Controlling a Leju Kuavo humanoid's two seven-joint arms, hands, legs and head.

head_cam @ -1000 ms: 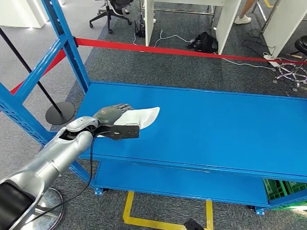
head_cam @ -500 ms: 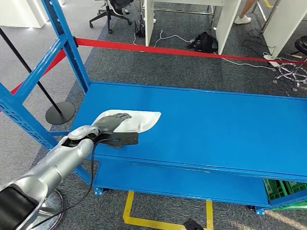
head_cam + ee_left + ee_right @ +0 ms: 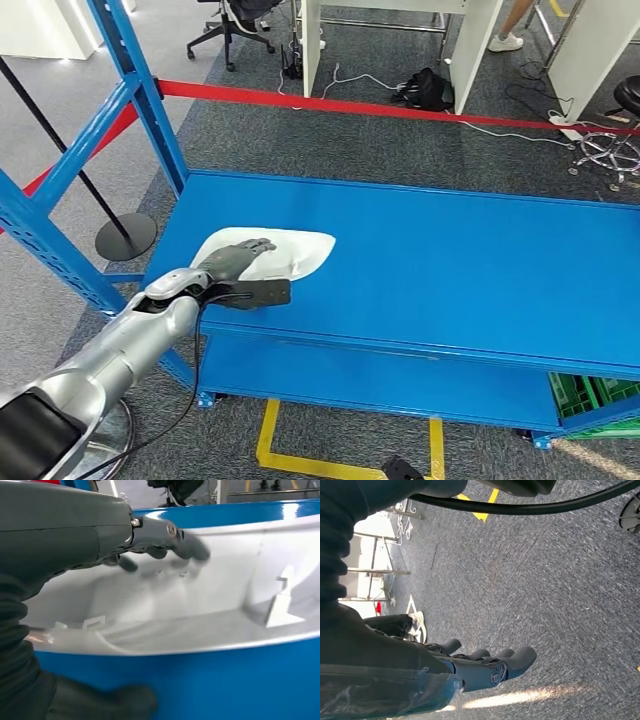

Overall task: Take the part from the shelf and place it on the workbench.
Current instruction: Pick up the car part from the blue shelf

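Note:
The white curved plastic part (image 3: pixel 302 250) lies flat on the blue shelf surface (image 3: pixel 453 260), near its left front corner. My left hand (image 3: pixel 234 258) reaches over the near end of the part. In the left wrist view the part (image 3: pixel 211 610) rests on the blue surface with its ribbed inner side showing. The fingers (image 3: pixel 181 537) stretch out just above it and cast a shadow on it. The thumb (image 3: pixel 102 702) sits apart, low in front of the blue edge. My right hand (image 3: pixel 486 667) hangs over the grey carpet with its fingers straight and holds nothing.
A blue upright post (image 3: pixel 140 85) and diagonal brace stand at the left. Red barrier tape (image 3: pixel 362 105) runs behind the shelf, with a black stanchion base (image 3: pixel 124 237) on the floor. A lower blue shelf (image 3: pixel 362 375) and a green crate (image 3: pixel 589 395) sit below.
The part was held tilted above the surface a second ago and now lies flat on it. My left forearm has dropped slightly, and the fingers have loosened over the part.

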